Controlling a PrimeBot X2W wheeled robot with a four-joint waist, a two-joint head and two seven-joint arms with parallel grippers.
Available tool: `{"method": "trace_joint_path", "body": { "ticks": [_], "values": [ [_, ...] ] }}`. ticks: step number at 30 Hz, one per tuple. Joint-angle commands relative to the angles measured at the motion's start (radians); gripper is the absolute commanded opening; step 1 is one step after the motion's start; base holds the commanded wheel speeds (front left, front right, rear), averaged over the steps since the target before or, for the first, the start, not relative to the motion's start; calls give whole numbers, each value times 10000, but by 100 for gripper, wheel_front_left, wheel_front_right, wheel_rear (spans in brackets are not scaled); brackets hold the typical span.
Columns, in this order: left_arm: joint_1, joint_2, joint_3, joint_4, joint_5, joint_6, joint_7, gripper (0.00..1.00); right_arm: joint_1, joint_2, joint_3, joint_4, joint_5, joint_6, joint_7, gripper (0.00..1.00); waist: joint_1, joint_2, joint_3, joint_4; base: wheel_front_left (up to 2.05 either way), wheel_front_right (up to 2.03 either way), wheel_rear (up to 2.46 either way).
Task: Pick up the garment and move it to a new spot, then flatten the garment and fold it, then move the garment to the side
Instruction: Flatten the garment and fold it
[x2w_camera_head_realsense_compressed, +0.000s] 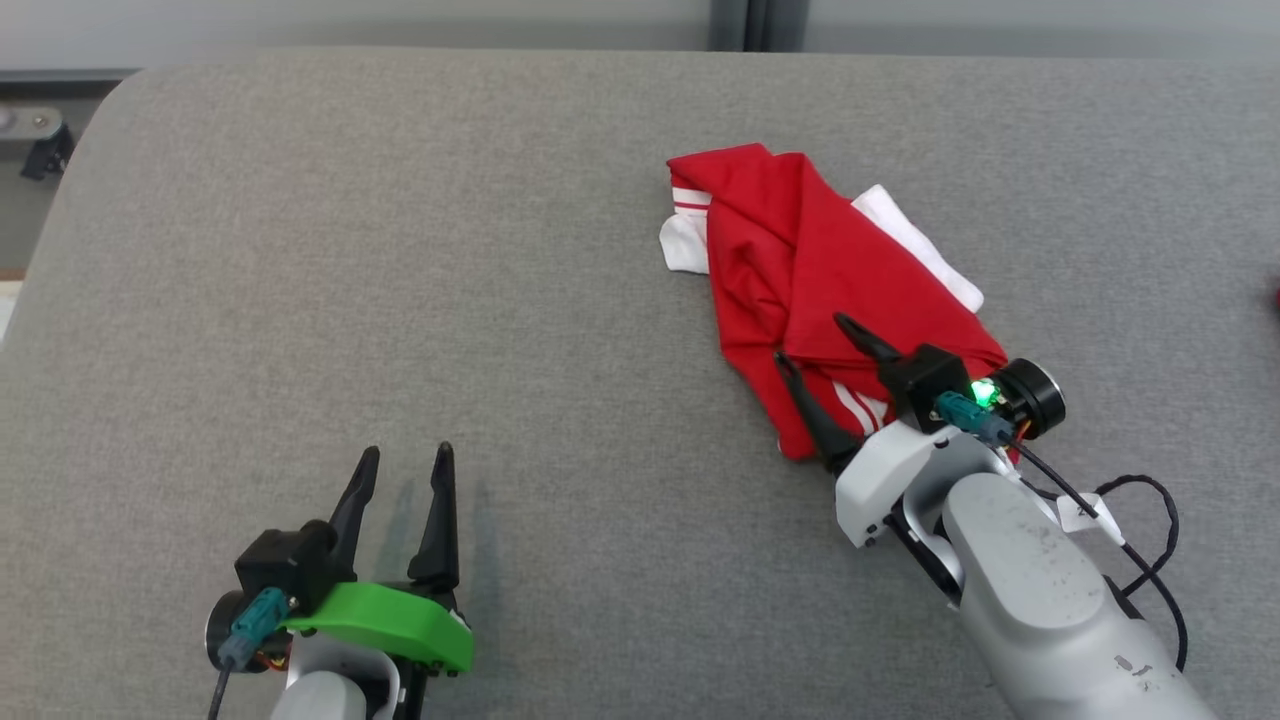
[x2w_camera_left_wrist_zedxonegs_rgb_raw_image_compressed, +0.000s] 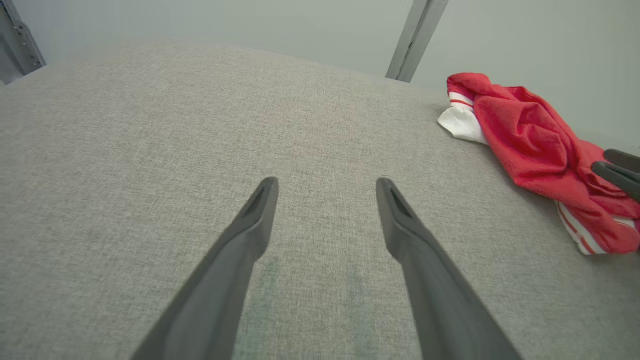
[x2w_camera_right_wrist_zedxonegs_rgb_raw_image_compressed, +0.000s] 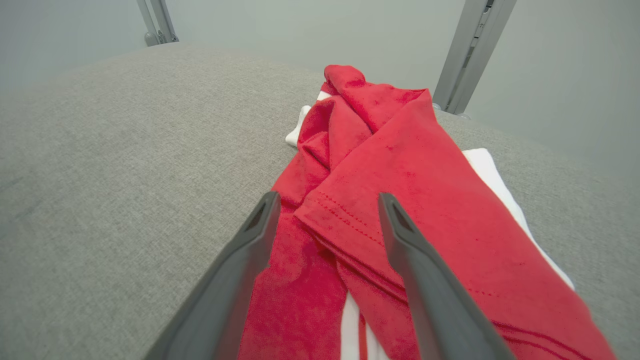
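Where the spread right claw (x2w_camera_head_realsense_compressed: 809, 338) overlies it, the garment (x2w_camera_head_realsense_compressed: 800, 240) is hidden.

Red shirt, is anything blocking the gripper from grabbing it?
No, nothing visible is in the way. The right gripper is open, right over the near end of the crumpled red and white garment, which lies on the grey surface.

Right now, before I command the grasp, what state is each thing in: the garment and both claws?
garment: crumpled in a red-and-white heap on the grey surface, not flattened, not folded.
right claw: open, fingers either side of a red fold at the garment's near end, not closed on it.
left claw: open, holding nothing, over bare surface, well apart from the garment.
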Motion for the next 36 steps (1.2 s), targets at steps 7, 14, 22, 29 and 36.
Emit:
{"method": "trace_joint_path", "body": {
  "ticks": [7, 14, 22, 29, 36],
  "values": [
    [-359, 22, -23, 13, -140, -42, -6, 100, -282, -52, -507, 394, -379, -20, 1, 95, 0, 0, 685, 713, 0, 0, 0],
    [-428, 7, 29, -119, -48, -42, -6, 100, -85, -51, -642, 112, -154, -20, 1, 12, 0, 0, 680, 562, 0, 0, 0],
    [-282, -32, 14, -133, -13, -42, -6, 100, 219, -49, -842, -327, 95, -20, 1, 0, 0, 0, 478, 343, 0, 0, 0],
    [-80, -62, 26, -76, -14, -42, -6, 100, 287, -49, -1313, -1315, -98, -20, 1, 0, 0, 0, 137, 294, 0, 0, 0],
    [-169, -103, -297, 4, 0, -43, -6, 100, -2735, -458, -956, -1343, -1273, -20, 0, 0, 0, 0, -184, 820, 0, 0, 0]
  ]
}}
